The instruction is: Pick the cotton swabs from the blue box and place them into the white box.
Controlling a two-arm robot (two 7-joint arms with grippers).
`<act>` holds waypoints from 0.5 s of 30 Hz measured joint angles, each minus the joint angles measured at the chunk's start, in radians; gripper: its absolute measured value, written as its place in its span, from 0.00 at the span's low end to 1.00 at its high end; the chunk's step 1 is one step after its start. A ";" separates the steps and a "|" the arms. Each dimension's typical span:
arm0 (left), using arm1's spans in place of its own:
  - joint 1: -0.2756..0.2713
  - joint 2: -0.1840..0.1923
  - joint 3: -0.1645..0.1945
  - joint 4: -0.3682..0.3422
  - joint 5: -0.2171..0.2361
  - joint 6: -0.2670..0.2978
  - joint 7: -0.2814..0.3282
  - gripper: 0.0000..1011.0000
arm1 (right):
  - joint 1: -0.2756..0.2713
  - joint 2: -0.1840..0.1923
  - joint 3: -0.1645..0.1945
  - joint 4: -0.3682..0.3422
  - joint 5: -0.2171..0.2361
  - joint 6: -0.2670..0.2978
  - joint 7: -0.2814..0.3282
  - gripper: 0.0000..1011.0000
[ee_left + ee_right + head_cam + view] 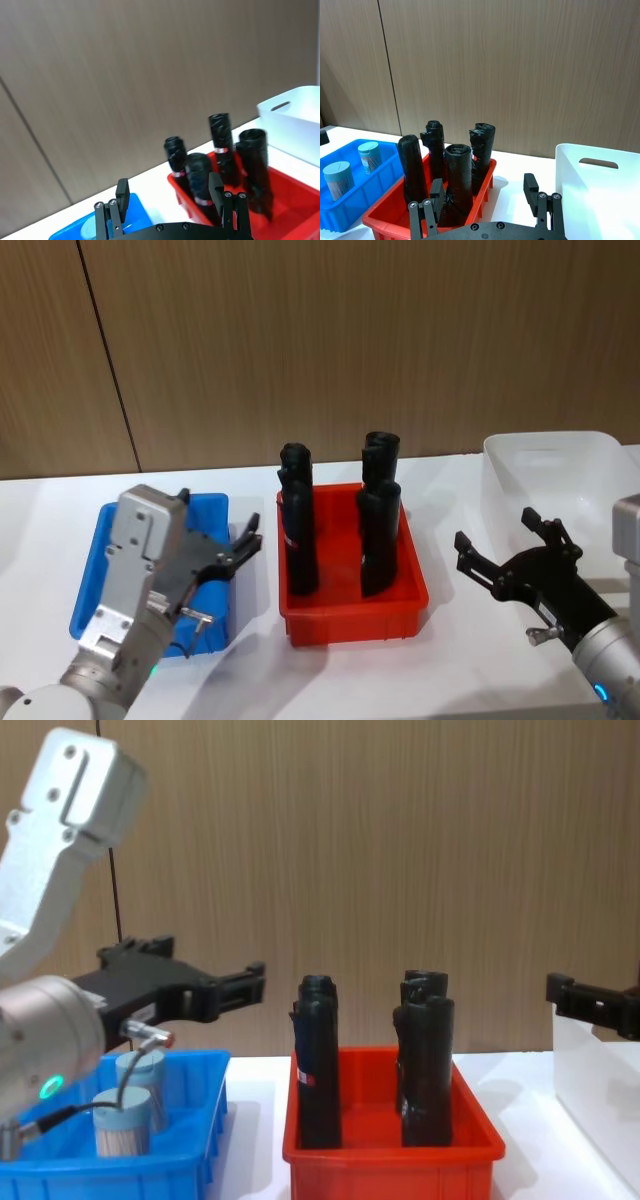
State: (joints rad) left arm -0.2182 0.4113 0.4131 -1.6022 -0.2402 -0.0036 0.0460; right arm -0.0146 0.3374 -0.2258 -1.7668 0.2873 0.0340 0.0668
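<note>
1. Starting at the left, the blue box (88, 570) sits on the white desk (450, 660). Two tubs of cotton swabs (339, 181) stand upright inside it with their lids on.
2. Left claw (250, 538) hangs above the right half of the blue box, higher than the tubs. Its fingers are spread apart and grip nothing, with the tips pointing toward the red bin (350, 625).
3. Red bin stands at centre, just beside the blue box, and carries four black rolls (300, 540), all upright.
4. Right claw (495, 530) is raised over the desk between the red bin and the white box (505, 495), fingers apart and empty.
5. White box stands at the far right, with a slot handle near its rim.
</note>
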 joint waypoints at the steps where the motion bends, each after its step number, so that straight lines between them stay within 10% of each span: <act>1: 0.001 0.001 -0.002 0.001 -0.003 0.002 0.004 0.99 | 0.000 0.000 0.000 0.000 0.000 0.000 0.000 0.99; 15: 0.005 0.022 -0.053 0.025 -0.101 0.089 0.080 0.99 | 0.000 0.000 0.000 0.000 0.000 0.000 0.000 0.99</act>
State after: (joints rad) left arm -0.2134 0.4334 0.3599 -1.5768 -0.3407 0.0857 0.1256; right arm -0.0146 0.3375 -0.2258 -1.7668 0.2873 0.0340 0.0667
